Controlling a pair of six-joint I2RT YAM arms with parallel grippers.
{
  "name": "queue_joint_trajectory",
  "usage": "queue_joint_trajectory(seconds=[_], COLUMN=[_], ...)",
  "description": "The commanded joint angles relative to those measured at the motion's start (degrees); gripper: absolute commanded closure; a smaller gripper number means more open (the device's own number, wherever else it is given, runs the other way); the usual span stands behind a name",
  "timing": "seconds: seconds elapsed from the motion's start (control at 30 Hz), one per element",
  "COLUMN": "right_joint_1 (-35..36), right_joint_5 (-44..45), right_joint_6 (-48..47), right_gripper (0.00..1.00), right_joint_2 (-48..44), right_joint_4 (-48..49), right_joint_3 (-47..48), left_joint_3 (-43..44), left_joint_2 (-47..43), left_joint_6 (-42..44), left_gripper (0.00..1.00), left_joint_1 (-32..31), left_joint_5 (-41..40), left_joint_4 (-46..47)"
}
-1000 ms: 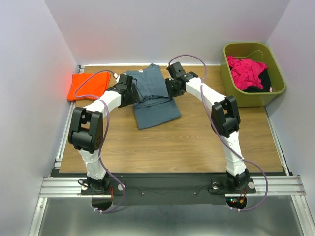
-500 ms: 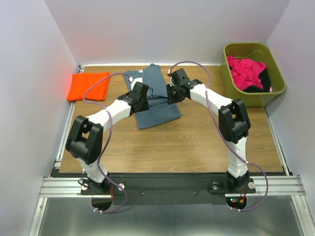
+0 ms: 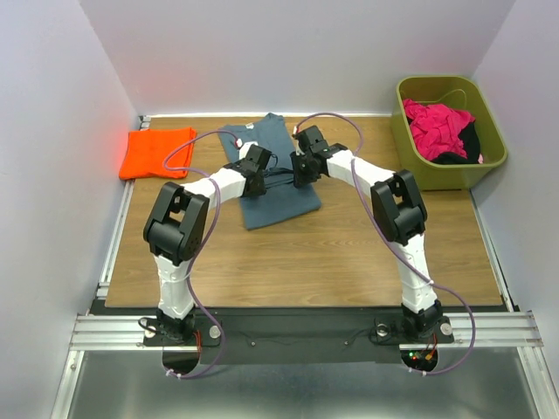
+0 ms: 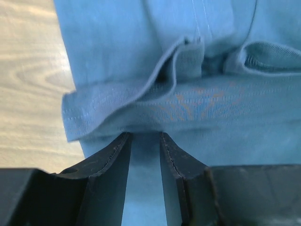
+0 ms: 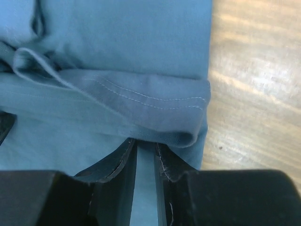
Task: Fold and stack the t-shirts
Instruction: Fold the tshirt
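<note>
The slate blue-grey t-shirt (image 3: 278, 199) lies partly folded at the table's back centre. A doubled hem runs across it in both wrist views (image 4: 141, 101) (image 5: 141, 110). My left gripper (image 3: 260, 175) (image 4: 145, 135) sits on the shirt's left side, jaws drawn narrow, tips tucked into that fold. My right gripper (image 3: 301, 173) (image 5: 146, 141) mirrors it at the right side, jaws nearly together, tips hidden under the bulging hem. The orange t-shirt (image 3: 157, 151) lies folded flat at the back left corner, apart from both arms.
A green bin (image 3: 403, 131) at the back right holds pink and black clothes (image 3: 439, 127). White walls close in the wooden table (image 3: 306, 253) at the back and both sides. Bare wood shows beside the shirt in each wrist view.
Both arms moved down and slightly inward to the fold line across the shirt's middle. Both sets of jaws have narrowed onto the hem.
</note>
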Motion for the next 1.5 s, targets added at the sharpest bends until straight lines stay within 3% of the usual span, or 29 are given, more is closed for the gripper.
queue_joint_trajectory(seconds=[0.0, 0.37, 0.53, 0.6, 0.63, 0.73, 0.8, 0.83, 0.93, 1.13, 1.47], right_joint_1=[0.2, -1.9, -3.2, -4.2, -5.2, -6.5, -7.1, -7.2, -7.9, -9.1, -12.3], right_joint_5=[1.7, 1.2, -1.7, -6.1, -9.1, -14.1, -19.0, -20.6, -25.8, -32.0, -32.9], right_joint_6=[-1.0, 1.0, 3.4, 4.8, 5.6, 5.8, 5.7, 5.8, 6.0, 7.8, 10.2], right_gripper=[0.73, 0.70, 0.64, 0.58, 0.55, 0.52, 0.52, 0.52, 0.58, 0.66, 0.69], right_joint_2=[0.7, 8.7, 8.0, 6.3, 5.8, 4.3, 4.2, 4.5, 4.8, 10.0, 19.5], right_joint_4=[3.3, 3.2, 3.4, 3.4, 3.5, 4.7, 5.6, 6.7, 9.6, 12.8, 15.5], right_joint_3=[5.7, 19.6, 22.9, 22.0, 20.8, 18.9, 17.7, 17.3, 16.3, 18.6, 20.7], left_joint_3=[4.0, 15.5, 21.0, 20.4, 17.8, 9.4, 5.3, 3.6, -2.0, -5.2, 1.3], left_joint_2=[-0.2, 6.8, 7.6, 5.7, 2.8, -4.0, -6.8, -8.5, -9.4, -3.6, 6.1], left_joint_6=[2.0, 6.1, 6.5, 5.4, 4.6, 2.9, 0.9, 0.5, 0.8, -0.3, -1.0], left_gripper=[0.59, 0.57, 0.47, 0.42, 0.37, 0.34, 0.45, 0.59, 0.71, 0.79, 0.80], left_joint_1=[1.4, 5.1, 7.2, 7.2, 7.2, 7.3, 7.7, 7.9, 8.2, 12.2, 16.3], left_joint_5=[-3.6, -5.9, -5.8, -4.7, -3.3, -1.0, 1.8, 2.4, 5.0, 13.1, 18.8], left_joint_4=[0.0, 0.0, 0.1, 0.3, 1.1, 5.8, 9.4, 10.4, 15.1, 21.7, 22.7])
